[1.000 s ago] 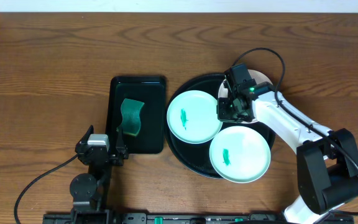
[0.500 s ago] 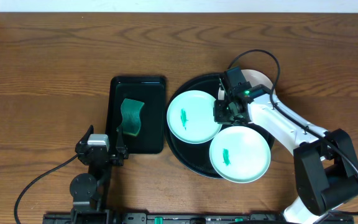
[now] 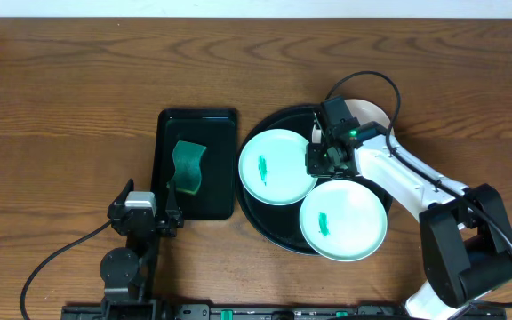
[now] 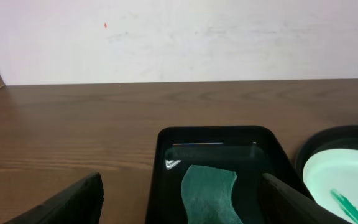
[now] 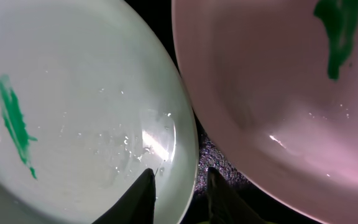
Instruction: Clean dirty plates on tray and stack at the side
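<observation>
Nearest, the left pincer (image 4: 180,193) hangs spread wide above the counter (image 3: 60,107), facing the rectangular tray (image 3: 220,142). On the round black tray (image 3: 258,215) lie the smeared front mint plate (image 3: 343,220) and left mint plate (image 3: 277,166). The right pincer (image 5: 179,193), spread, straddles the left one's rim, with the white plate (image 3: 373,113) beyond.

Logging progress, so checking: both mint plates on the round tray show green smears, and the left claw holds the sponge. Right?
Not quite. The left claw is open and empty; the sponge lies in the rectangular tray, as the left wrist view shows. Both mint plates on the round tray do show green smears.
</observation>
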`<state>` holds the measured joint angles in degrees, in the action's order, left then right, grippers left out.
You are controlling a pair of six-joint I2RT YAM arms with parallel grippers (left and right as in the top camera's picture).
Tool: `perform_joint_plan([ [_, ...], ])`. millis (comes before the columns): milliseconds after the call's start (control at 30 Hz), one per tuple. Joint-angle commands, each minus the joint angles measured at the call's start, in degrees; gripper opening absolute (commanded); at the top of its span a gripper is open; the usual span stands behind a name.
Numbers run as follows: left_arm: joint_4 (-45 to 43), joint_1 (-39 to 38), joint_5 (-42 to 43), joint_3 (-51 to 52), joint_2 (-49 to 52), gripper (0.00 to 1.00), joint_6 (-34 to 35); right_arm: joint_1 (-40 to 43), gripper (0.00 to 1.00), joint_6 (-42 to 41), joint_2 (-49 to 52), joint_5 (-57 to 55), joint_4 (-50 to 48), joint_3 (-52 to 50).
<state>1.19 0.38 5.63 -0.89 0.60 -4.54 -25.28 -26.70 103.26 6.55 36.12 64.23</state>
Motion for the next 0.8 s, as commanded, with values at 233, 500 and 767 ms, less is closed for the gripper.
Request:
perform_joint_plan([
  [233,2.23,0.31,1.42,0.66,-0.33,0.79,-0.35,-0.44,0.24,-0.72,0.92,-2.03,-0.61,-0.96],
  [500,2.23,0.31,1.42,0.66,-0.33,0.79,-0.33,-0.44,0.20,-0.72,0.92,-2.05,-1.09,-1.25],
  [767,2.23,0.31,1.42,0.66,-0.33,0.79,-0.35,-0.46,0.19,-0.72,0.92,-2.60,-1.31,-1.33],
])
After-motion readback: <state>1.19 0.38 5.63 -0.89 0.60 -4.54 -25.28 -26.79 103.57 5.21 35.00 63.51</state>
